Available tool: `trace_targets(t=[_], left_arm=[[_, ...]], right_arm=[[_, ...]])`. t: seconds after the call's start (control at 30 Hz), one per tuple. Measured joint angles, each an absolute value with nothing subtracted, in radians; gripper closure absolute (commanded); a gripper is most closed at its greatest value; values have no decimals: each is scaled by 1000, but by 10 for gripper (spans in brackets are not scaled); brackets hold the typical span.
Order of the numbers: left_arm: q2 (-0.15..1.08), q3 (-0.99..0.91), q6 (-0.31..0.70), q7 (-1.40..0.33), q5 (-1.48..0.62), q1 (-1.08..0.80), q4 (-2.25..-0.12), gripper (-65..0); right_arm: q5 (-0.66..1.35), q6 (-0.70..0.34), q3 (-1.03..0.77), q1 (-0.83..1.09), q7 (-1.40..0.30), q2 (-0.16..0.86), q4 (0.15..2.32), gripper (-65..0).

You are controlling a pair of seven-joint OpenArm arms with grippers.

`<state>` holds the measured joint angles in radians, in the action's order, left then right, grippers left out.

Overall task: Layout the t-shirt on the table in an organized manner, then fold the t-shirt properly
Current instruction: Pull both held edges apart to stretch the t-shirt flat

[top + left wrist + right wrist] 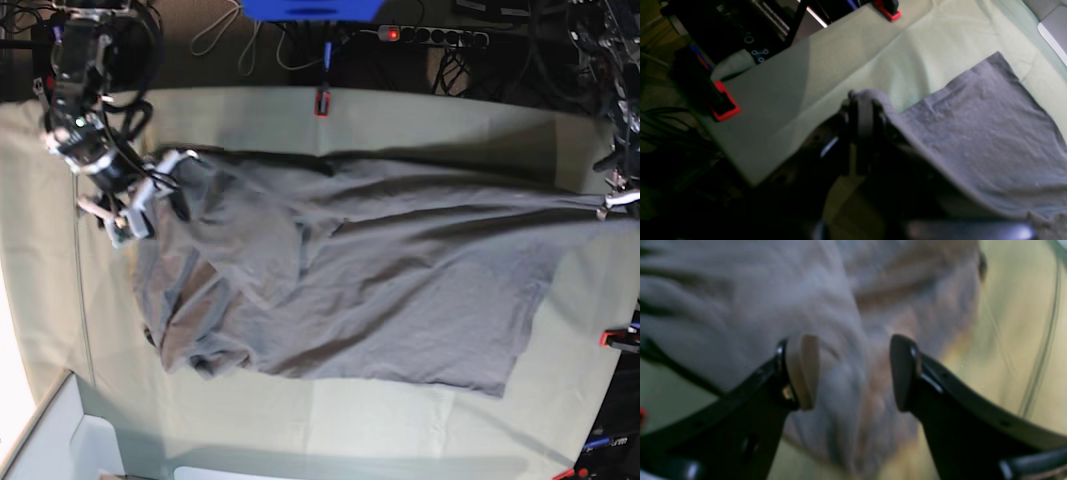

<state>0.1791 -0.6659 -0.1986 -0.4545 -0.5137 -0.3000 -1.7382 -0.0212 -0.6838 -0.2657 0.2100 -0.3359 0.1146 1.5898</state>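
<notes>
The grey t-shirt (380,280) lies spread across the pale green table (400,420), rumpled and folded over at its left end. In the base view my right gripper (145,195) hovers at the shirt's upper left corner. The right wrist view shows this gripper (853,373) open, its pads (805,370) apart over blurred grey cloth (740,306). My left gripper (612,203) is at the far right edge. It (862,115) is shut on a bunched corner of the shirt (990,133), which stretches taut away from it above the table (806,83).
Red clamps (725,105) (888,11) (321,103) (615,338) grip the table edges. A white box (60,440) stands at the near left corner. A power strip (430,35) and cables lie beyond the far edge.
</notes>
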Motion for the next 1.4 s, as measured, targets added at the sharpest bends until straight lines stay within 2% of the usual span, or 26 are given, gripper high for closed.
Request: trace_targets(t=[0.23,0.47,0.57,0.73,0.9,1.2,1.4], left_arm=[[177,-666,-198,-455,-513,-293,-1690,0],[176,-666,-199,-451,-513,-293,-1690,0],[174,-666,-199,-451,-513,-294,-1690,0],[171,-666,-199,-448,-513,-299,-1660,0],[171,-666,-199,-449,-513,-298,-1649,0],[171,-666,-198,-452,-517,-308,-1649,0],[139,-665,-197,-462,-518,-318,-1649,0]], right_arm=[[-19,-683,-300,220,-329,113,1476,-346],[-19,-683,-294,253,-328,106,1475,-332],[-17,-683,-294,261,-324,105,1470,-251],[-18,-683,-295,292,-329,105,1464,0],[-3,-683,-325,308,-318,105,1481,0],[-3,-683,-506,373,-318,77,1614,0],[0,-686,-599,382,-321,66,1627,0]])
